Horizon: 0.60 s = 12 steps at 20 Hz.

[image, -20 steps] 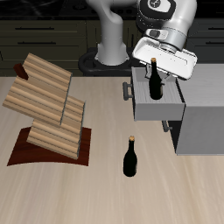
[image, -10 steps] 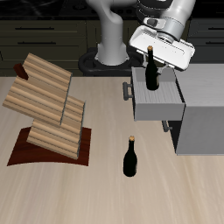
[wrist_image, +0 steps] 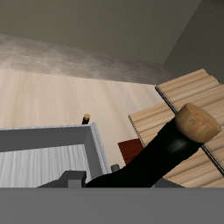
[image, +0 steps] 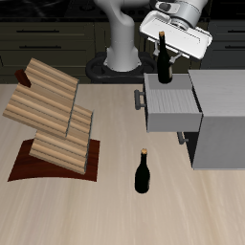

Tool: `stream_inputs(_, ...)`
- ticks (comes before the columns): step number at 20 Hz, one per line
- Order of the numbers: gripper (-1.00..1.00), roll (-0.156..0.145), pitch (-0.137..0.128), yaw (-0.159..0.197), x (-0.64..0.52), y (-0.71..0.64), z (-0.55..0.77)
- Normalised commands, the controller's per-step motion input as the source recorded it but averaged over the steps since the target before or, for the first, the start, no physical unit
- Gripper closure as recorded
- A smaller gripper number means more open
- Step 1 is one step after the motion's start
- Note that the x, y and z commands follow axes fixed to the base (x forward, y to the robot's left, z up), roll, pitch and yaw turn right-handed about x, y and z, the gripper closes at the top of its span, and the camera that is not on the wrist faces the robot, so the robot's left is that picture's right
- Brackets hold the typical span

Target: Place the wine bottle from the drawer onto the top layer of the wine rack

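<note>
Change: bottle (image: 164,59) has risen clear of the drawer (image: 172,107) — lift done
Gripper (image: 163,36): jaws clamped on the bottle's upper body
Next: carry to the rack's top layer (image: 50,78), far left — second bottle (image: 143,173) stays put

Gripper (image: 164,43) fingertips hidden behind wine bottle (image: 164,64)

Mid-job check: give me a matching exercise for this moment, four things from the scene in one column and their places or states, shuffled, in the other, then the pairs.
Things:
1. near-black glass wine bottle with tan cork
2. second look-alike dark bottle
3. light grey ribbed drawer
4. top slab of the pale striped wooden wine rack

States:
A. pulled open, nothing in it
B. standing upright on the table
C. bare, no bottle on it
D. held in the gripper jaws, above the drawer

Pairs: 1-D, 2-B, 3-A, 4-C
</note>
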Motion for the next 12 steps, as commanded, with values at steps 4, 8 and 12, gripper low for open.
stream_inputs(4,1.0,0.046,0.029,-0.129,-0.24,-0.07,0.22)
stream_inputs(8,1.0,0.09,0.053,-0.152,-0.24,-0.02,0.13)
stream_inputs(12,1.0,0.091,-0.02,-0.095,-0.38,0.07,0.19)
